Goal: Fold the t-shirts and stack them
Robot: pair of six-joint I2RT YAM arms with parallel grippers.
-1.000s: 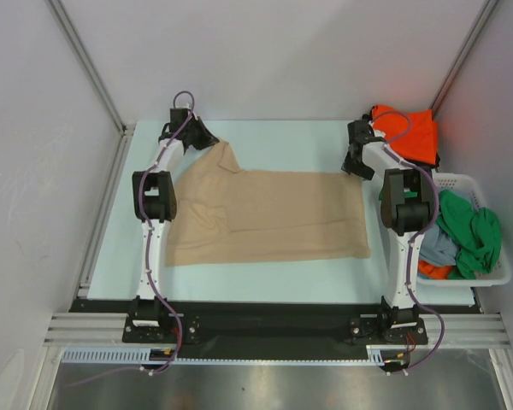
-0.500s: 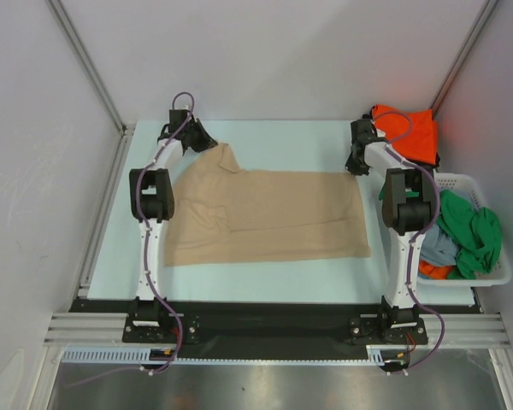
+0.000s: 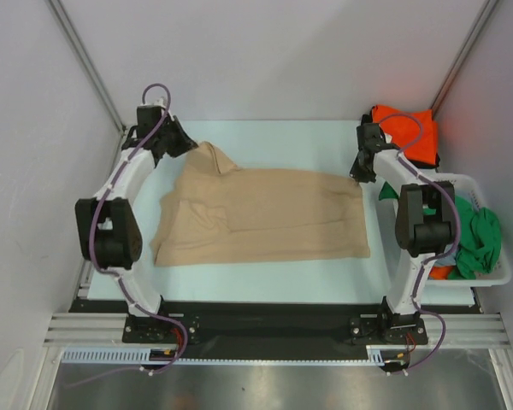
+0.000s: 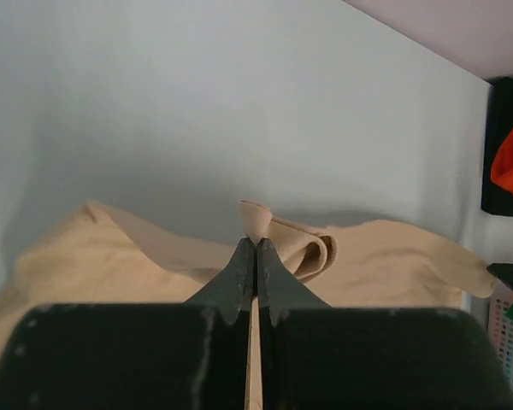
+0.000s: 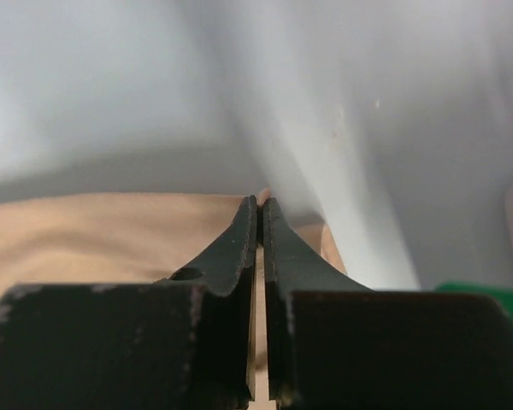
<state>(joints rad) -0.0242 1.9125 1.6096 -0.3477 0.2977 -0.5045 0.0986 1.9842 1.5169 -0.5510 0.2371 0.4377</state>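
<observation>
T-shirt (image 3: 265,213), tan, mostly flat, long axis left-right, far-left corner raised

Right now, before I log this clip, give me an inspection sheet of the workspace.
Surface: pale table, largely covered by cloth.
Job's things: tan t-shirt spread out, rumpled at left; orange t-shirt at the far right corner; green t-shirt in the basket.
Clutter: nothing seen.
Pincers: left pincer shut on the tan t-shirt's far left part; right pincer shut on its far right corner.
Cables: purple cable along each arm.
Surroundings: white walls, metal frame.
</observation>
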